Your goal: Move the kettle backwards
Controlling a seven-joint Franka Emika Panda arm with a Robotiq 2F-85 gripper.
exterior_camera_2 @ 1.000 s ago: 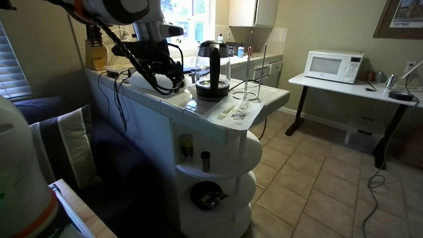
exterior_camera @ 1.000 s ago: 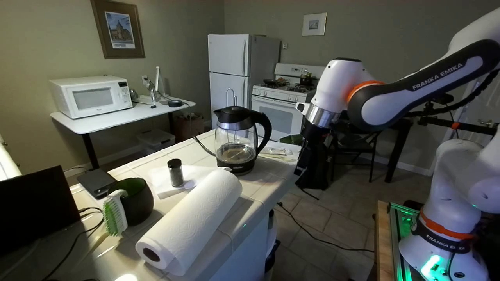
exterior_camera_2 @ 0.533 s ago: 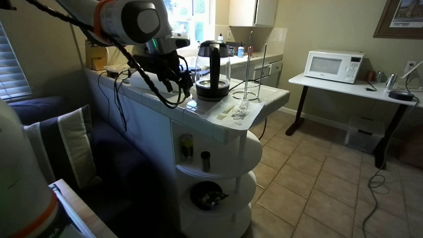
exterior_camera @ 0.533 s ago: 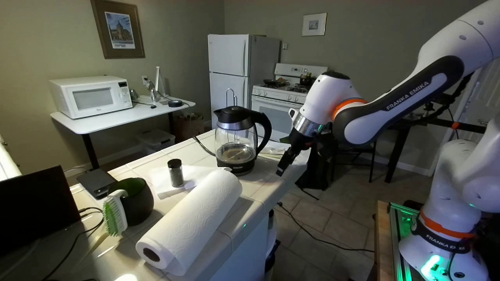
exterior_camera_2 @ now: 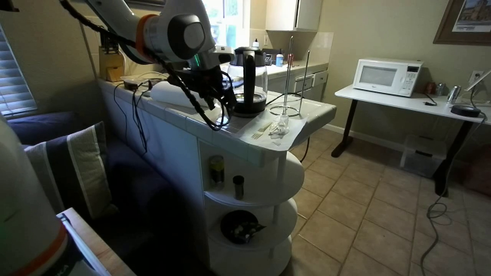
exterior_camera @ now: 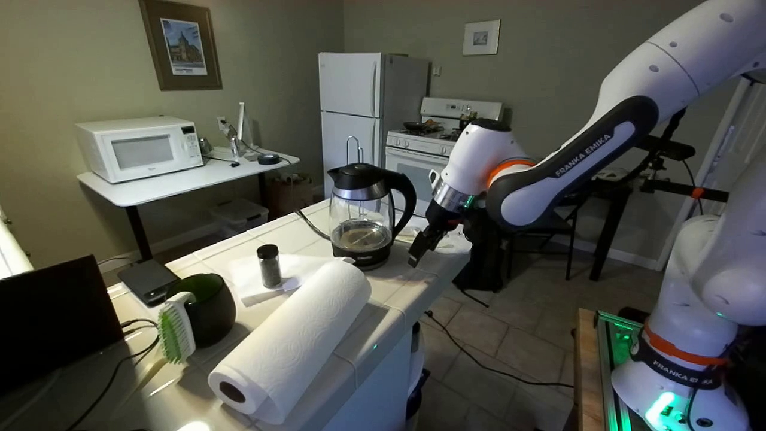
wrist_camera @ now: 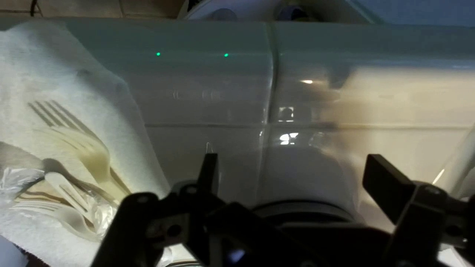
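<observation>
The kettle, a clear glass jug with a dark lid, black handle and dark base, stands upright on the tiled counter. It also shows in an exterior view, where the arm partly covers its left side. My gripper is low over the counter, beside the kettle's handle side. In the wrist view the two fingers are wide apart with nothing gripped. The rim of the kettle's dark base shows between and below them; the rest of the kettle is hidden by the gripper. I cannot tell whether they touch.
A paper towel roll lies near the counter edge. A small black-capped jar and a dark bowl with a brush stand beyond it. Paper with plastic forks and a wire stand are beside the kettle.
My gripper has come down and moved across the counter toward the kettle. The kettle and the other objects have not moved.
</observation>
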